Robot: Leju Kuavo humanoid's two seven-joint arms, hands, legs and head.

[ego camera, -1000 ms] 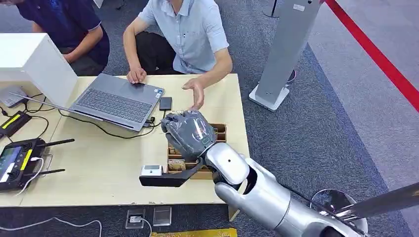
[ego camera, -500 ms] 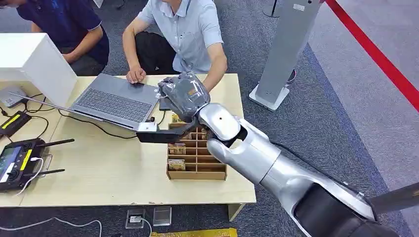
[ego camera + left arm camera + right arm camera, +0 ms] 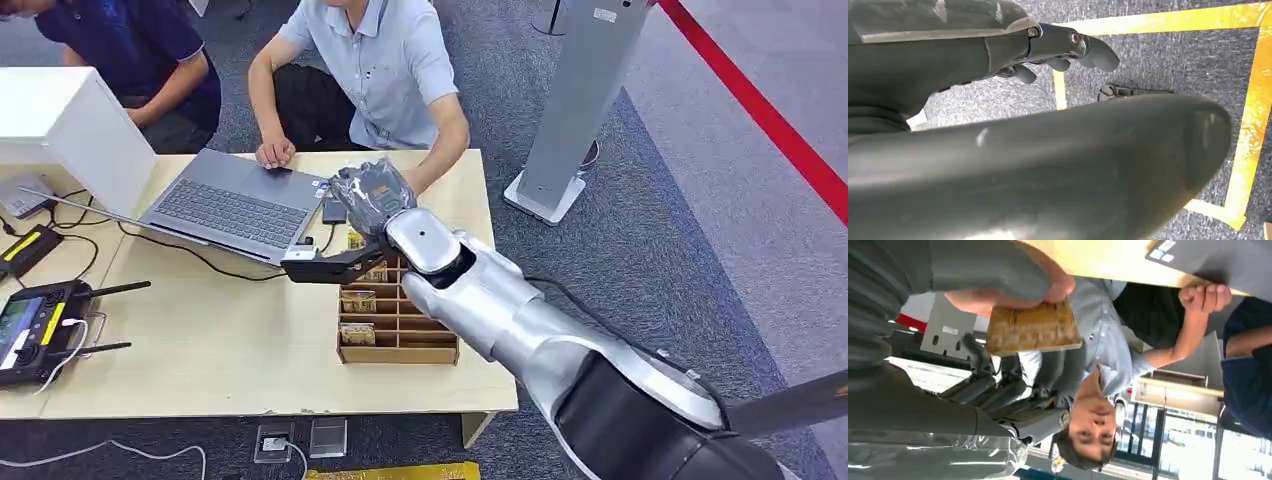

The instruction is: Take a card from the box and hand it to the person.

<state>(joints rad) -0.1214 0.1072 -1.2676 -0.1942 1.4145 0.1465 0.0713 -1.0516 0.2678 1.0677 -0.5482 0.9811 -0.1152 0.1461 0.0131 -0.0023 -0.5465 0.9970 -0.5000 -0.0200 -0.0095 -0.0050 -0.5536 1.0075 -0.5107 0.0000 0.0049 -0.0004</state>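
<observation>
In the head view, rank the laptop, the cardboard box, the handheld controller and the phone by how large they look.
1. laptop
2. cardboard box, partly hidden by the right arm
3. controller, cut off by the frame edge, so its rank is unsure
4. phone

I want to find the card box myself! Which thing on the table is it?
Look at the pale wooden table, on its right side, in front of the person in the light blue shirt. The box is flat brown cardboard under the robot's silver right arm, the one thing split into little slots with cards.
</observation>
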